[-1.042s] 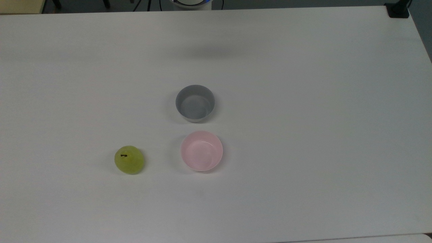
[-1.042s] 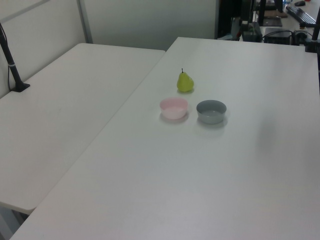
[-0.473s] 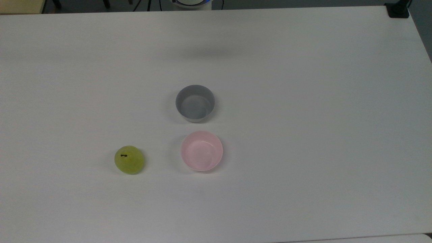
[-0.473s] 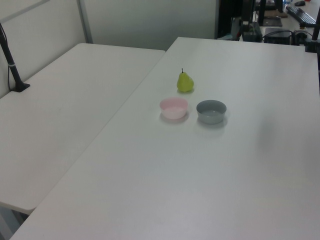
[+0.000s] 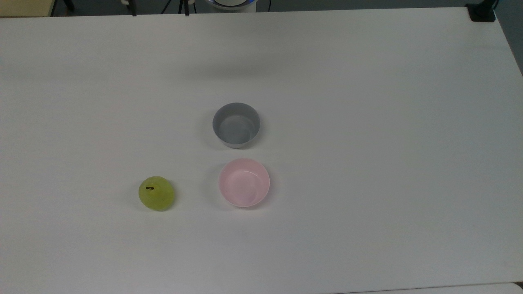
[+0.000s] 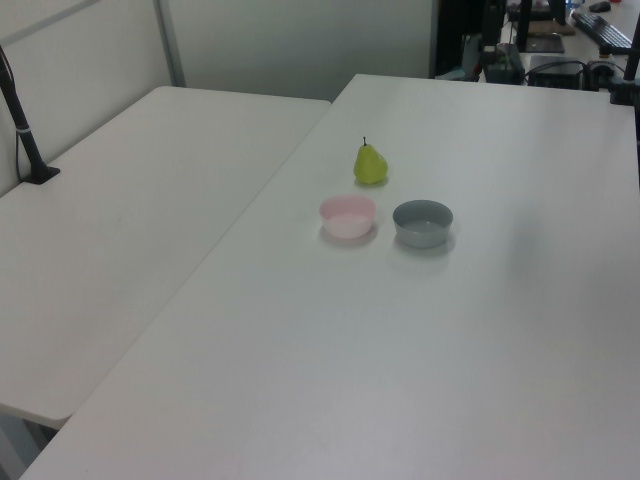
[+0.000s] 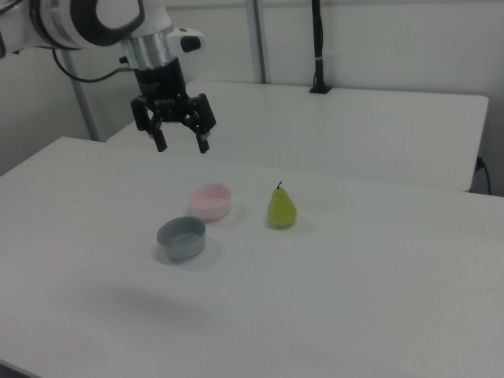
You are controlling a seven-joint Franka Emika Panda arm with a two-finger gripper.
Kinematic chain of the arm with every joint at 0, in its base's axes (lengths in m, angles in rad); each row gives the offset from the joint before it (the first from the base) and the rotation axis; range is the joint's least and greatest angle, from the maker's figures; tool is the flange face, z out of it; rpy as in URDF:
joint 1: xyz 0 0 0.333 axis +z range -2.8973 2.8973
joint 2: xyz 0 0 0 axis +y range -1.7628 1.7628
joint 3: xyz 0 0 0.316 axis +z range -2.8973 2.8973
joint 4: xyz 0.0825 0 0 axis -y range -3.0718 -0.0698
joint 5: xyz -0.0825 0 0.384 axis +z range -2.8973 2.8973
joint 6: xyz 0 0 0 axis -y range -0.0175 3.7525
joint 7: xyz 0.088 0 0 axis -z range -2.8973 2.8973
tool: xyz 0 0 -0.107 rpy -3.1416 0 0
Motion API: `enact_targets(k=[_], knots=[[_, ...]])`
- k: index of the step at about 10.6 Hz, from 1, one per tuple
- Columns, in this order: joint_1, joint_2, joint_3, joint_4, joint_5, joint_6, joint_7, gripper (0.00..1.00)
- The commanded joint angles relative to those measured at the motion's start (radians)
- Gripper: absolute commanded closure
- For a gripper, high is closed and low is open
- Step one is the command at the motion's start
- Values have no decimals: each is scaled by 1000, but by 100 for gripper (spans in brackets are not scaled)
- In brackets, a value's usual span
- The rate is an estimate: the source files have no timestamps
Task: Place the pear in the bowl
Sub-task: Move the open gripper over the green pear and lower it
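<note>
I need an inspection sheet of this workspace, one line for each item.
Surface: white table, bare apart from three things.
Job's things: pear upright, apart from pink bowl, which is empty.
Clutter: grey bowl, empty, beside the pink one.
Hand: hand open, high above the table, holding nothing.
Cables: dark cable behind the arm.
Surroundings: second table alongside; black post on it.
</note>
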Motion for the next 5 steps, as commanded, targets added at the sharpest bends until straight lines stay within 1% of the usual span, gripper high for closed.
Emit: enact_targets(k=[1,3,5], knots=[[4,87,-30,4,-22,178,-14,2],[1,150,-36,4,-13,309,22,4],[3,205,-56,4,-12,445,120,4]])
